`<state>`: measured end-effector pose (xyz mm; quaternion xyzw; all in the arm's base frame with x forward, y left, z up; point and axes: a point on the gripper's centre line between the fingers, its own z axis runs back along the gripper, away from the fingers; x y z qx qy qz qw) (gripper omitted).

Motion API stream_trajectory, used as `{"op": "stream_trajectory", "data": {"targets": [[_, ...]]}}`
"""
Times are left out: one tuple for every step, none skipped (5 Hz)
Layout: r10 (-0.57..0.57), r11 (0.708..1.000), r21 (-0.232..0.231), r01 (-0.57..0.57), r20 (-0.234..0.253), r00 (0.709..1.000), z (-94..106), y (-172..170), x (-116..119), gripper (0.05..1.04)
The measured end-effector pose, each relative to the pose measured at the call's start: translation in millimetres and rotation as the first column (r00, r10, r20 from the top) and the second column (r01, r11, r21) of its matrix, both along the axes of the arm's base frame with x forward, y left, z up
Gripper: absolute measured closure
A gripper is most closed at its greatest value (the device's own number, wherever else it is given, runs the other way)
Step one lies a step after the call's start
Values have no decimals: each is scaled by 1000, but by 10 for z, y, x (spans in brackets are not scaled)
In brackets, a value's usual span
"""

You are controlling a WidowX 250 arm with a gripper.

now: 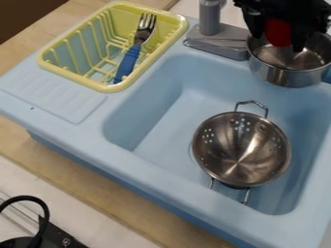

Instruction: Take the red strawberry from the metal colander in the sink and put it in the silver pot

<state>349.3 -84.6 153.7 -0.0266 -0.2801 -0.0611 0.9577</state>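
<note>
Over the steel pot (pixel 289 76) at the rim of the blue sink (pixel 148 169), whose basin leaves room left of the colander (pixel 242 150), the pincer (pixel 277 42), parted by one object's width, grips the red object (pixel 278 32) between its fingers, long axis roughly upright, rounded end downward.

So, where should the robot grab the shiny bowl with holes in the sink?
Probably by its far wire handle, on the tap side, coming down from above. That thin loop sticks out past the bowl, so it should be easy to pinch, while the bowl itself is wide and round.
</note>
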Motion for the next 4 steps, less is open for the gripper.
{"op": "stream_trajectory", "data": {"targets": [[-1, 1000, -2, 1, 1, 1000, -3, -16, 1, 250], [6, 1000, -25, -6, -7, 1000, -7, -18, -3, 82], [9, 1000, -30, -9, -8, 1000, -7, -17, -3, 82], [25, 999, -38, -26, -13, 1000, -27, -17, -13, 82]]}}
